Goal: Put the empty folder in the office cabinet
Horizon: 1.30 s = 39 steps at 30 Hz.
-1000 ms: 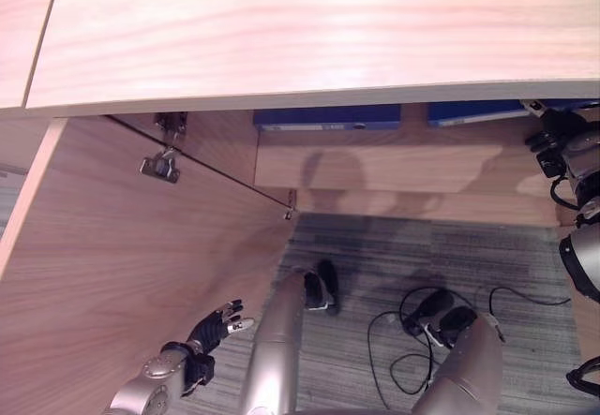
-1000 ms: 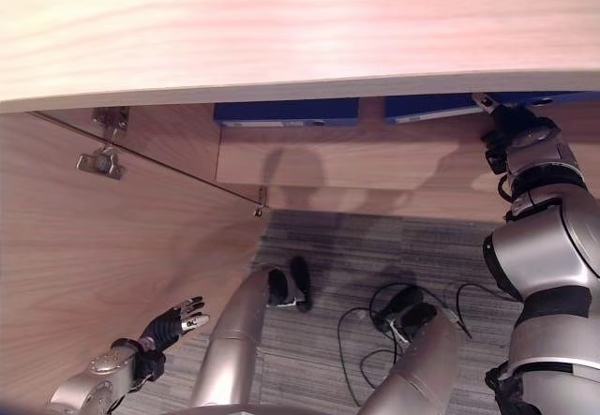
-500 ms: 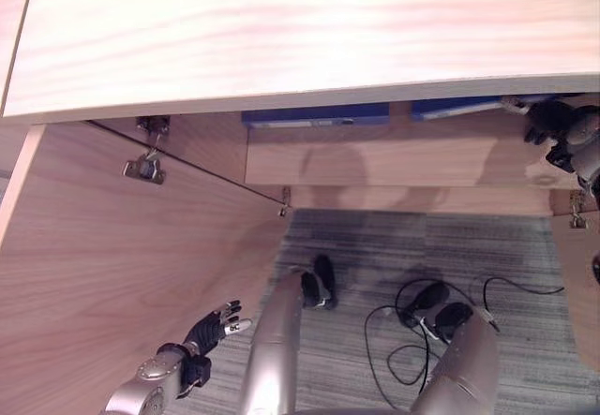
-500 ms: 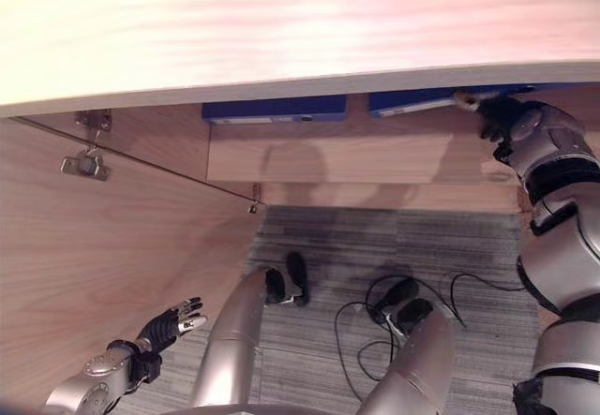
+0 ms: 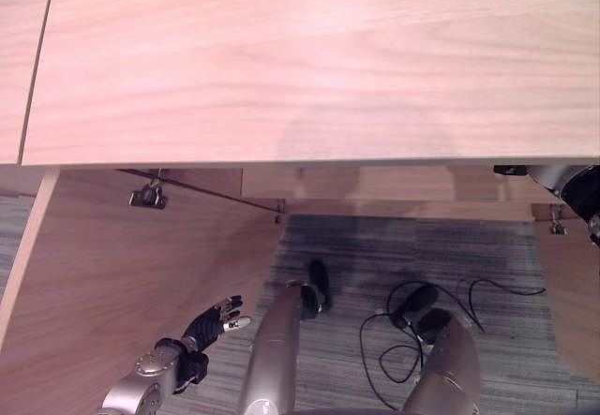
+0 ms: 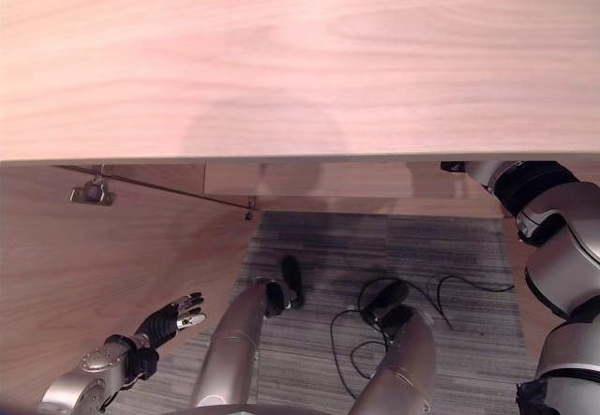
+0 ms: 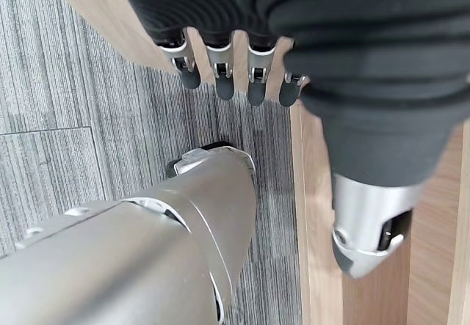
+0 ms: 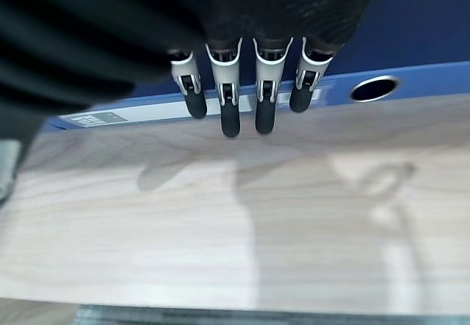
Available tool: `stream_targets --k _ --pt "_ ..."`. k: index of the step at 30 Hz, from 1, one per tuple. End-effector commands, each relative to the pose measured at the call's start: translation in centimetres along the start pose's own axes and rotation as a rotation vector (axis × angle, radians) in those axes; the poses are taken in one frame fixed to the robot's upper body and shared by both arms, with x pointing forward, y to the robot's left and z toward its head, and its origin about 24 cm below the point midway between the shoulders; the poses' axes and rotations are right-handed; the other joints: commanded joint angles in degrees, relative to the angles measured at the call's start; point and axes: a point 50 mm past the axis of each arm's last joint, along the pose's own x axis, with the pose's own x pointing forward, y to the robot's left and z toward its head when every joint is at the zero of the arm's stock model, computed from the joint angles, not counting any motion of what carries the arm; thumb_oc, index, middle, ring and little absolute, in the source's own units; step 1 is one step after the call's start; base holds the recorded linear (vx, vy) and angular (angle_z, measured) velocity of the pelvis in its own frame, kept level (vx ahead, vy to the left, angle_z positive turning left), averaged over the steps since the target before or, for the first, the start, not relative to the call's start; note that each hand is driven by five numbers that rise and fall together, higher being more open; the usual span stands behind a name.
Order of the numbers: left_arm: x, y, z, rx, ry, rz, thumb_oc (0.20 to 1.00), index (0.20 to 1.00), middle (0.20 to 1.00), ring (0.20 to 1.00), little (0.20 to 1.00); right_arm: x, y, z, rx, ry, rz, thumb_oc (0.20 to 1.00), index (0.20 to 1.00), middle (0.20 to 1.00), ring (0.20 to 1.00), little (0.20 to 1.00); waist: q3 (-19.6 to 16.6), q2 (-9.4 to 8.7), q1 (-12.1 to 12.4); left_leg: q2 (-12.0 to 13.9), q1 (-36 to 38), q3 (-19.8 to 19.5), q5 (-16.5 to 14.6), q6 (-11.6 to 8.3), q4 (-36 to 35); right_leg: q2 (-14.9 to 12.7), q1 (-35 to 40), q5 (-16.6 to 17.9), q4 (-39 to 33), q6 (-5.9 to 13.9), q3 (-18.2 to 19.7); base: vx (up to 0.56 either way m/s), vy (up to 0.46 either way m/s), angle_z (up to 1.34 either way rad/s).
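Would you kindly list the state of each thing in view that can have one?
Blue folder: lying flat on the cabinet shelf, free of both hands.
Cabinet door: swung open on the robot's left.
Right hand: open, fingers straight, above the folder's spine.
Left hand: open, holding nothing, beside the open door.

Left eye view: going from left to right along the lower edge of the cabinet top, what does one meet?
Door hinge → cabinet shelf → right arm reaching under the top.
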Motion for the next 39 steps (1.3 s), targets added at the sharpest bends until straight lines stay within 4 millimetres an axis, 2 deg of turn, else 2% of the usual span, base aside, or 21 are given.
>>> stream_targets --k 1,10,14,15,18,19,22,26,27,28,31,32,33,34,37,39 --pt "-0.9 1.7 0.8 0.059 -0.016 0.043 1.000 1.000 1.000 1.000 1.000 -1.4 -3.1 1.1 0.014 -0.061 -0.091 1.000 1.000 1.000 1.000 1.000 2.5 0.13 1.5 2.8 2.2 -3.3 -0.7 -3.66 -5.1 -3.6 3.5 10.7 -12.7 8.60 -1.6 -0.01 -0.024 -0.03" --pt "-0.5 1.6 1.4 0.047 -0.034 0.048 1.000 1.000 1.000 1.000 1.000 -1.3 -3.9 1.5 -0.056 -0.002 -0.117 1.000 1.000 1.000 1.000 1.000 2.6 0.63 0.9 2.3 6.7 -2.3 1.5 -4.28 -10.7 -2.6 6.1 12.7 -16.8 9.18 -1.9 0.00 -0.004 -0.03" --pt "-0.3 1.7 1.3 0.023 -0.033 0.064 1.000 1.000 1.000 1.000 1.000 -1.5 -4.5 2.2 -0.140 0.001 -0.184 1.000 1.000 1.000 1.000 1.000 2.2 0.57 0.2 2.2 9.1 -1.9 2.3 -4.54 -12.7 -1.9 7.9 13.3 -18.5 9.36 -2.1 0.00 0.000 0.00" --pt "0.0 2.0 0.9 -0.031 -0.040 0.108 1.000 1.000 1.000 1.000 1.000 -2.3 -5.1 3.4 -0.096 -0.100 -0.332 1.000 1.000 1.000 1.000 1.000 1.9 0.12 -1.5 2.0 13.0 -1.7 3.4 -4.98 -15.7 0.0 11.5 14.2 -21.5 9.55 -2.6 0.02 -0.039 -0.03" --pt "0.1 2.3 -0.7 -0.073 0.007 0.149 1.000 1.000 1.000 1.000 1.000 -2.8 -4.2 3.7 -0.023 -0.181 -0.397 1.000 1.000 1.000 1.000 1.000 1.3 -0.34 -3.3 1.8 17.7 -1.7 4.4 -5.51 -19.3 2.3 15.8 14.7 -24.8 9.66 -3.3 0.04 -0.077 -0.18" --pt "0.2 2.3 -1.7 -0.096 0.041 0.164 1.000 1.000 1.000 1.000 1.000 -3.0 -3.4 3.5 0.002 -0.206 -0.419 1.000 1.000 1.000 1.000 1.000 1.4 -0.79 -4.1 1.7 21.0 -1.8 5.2 -5.95 -21.8 3.8 19.0 14.9 -26.8 9.67 -3.8 0.03 -0.086 -0.22" --pt "0.4 2.2 -2.9 -0.122 0.078 0.181 1.000 1.000 1.000 1.000 1.000 -2.9 -2.1 3.0 0.074 -0.229 -0.432 1.000 1.000 1.000 1.000 1.000 1.9 -1.12 -4.6 1.5 25.1 -2.1 6.4 -6.47 -24.4 5.6 22.8 14.9 -28.9 9.56 -4.3 0.04 -0.095 -0.17" --pt "0.5 1.5 -5.8 -0.248 0.154 0.211 1.000 1.000 1.000 1.000 1.000 -1.6 1.4 3.2 0.230 -0.297 -0.370 1.000 1.000 1.000 1.000 1.000 1.9 -1.80 -5.7 2.4 33.2 -1.1 7.8 -7.45 -28.3 9.3 29.5 14.8 -32.8 9.18 -4.9 0.04 -0.105 -0.13" --pt "0.5 1.5 -5.8 -0.247 0.154 0.211 1.000 1.000 1.000 1.000 1.000 -1.6 1.4 3.2 0.231 -0.296 -0.370 1.000 1.000 1.000 1.000 1.000 2.0 -1.80 -5.7 2.4 33.3 -1.1 7.8 -7.47 -28.3 9.4 29.7 14.8 -32.8 9.18 -4.9 0.03 -0.107 -0.19" --pt "0.4 1.1 -6.9 -0.298 0.186 0.220 1.000 1.000 1.000 1.000 1.000 -1.0 2.8 3.5 0.284 -0.317 -0.331 1.000 1.000 1.000 1.000 1.000 1.5 -1.86 -6.0 3.0 35.5 -0.8 7.9 -7.70 -28.9 10.4 31.4 14.6 -33.7 8.86 -4.9 0.03 -0.102 -0.15" --pt "0.5 0.2 -8.5 -0.361 0.232 0.226 1.000 1.000 1.000 1.000 1.000 0.1 5.2 3.8 0.361 -0.325 -0.259 1.000 1.000 1.000 1.000 1.000 0.9 -1.95 -6.1 3.9 38.9 -0.3 8.3 -8.38 -29.9 12.0 34.4 13.9 -34.6 8.29 -4.6 0.04 -0.112 -0.11" --pt "0.6 0.2 -8.7 -0.369 0.238 0.235 1.000 1.000 1.000 1.000 1.000 0.6 6.0 3.7 0.372 -0.311 -0.232 1.000 1.000 1.000 1.000 1.000 0.6 -2.01 -6.1 4.2 39.9 -0.2 8.5 -8.62 -30.3 12.7 35.3 13.7 -35.2 8.18 -4.6 0.05 -0.137 -0.09" --pt "0.5 0.1 -9.3 -0.389 0.255 0.249 1.000 1.000 1.000 1.000 1.000 1.3 7.8 3.7 0.373 -0.289 -0.162 1.000 1.000 1.000 1.000 1.000 -0.2 -2.17 -6.0 4.9 41.7 0.1 9.2 -9.27 -31.4 14.1 37.2 13.2 -36.7 7.77 -4.8 0.04 -0.104 -0.07" --pt "0.5 0.1 -9.3 -0.389 0.256 0.250 1.000 1.000 1.000 1.000 1.000 1.4 7.8 3.8 0.373 -0.289 -0.161 1.000 1.000 1.000 1.000 1.000 -0.1 -2.13 -6.0 5.0 41.9 0.1 9.3 -9.35 -31.5 14.3 37.5 13.3 -36.9 7.73 -4.9 0.05 -0.117 -0.05" --pt "0.5 -0.2 -9.9 -0.415 0.274 0.263 1.000 1.000 1.000 1.000 1.000 2.1 10.1 3.7 0.417 -0.269 -0.096 1.000 1.000 1.000 1.000 1.000 -0.9 -2.63 -5.9 6.3 43.2 0.5 10.7 -10.52 -32.0 16.8 40.2 12.8 -39.8 7.15 -5.3 0.01 -0.132 -0.02" --pt "0.5 -0.4 -9.9 -0.426 0.268 0.263 1.000 1.000 1.000 1.000 1.000 2.6 11.1 3.8 0.433 -0.252 -0.070 1.000 1.000 1.000 1.000 1.000 -1.0 -3.14 -5.7 7.0 43.0 0.6 9.5 -10.63 -29.6 18.4 41.9 12.6 -41.8 6.49 -5.5 -0.03 -0.161 0.04"
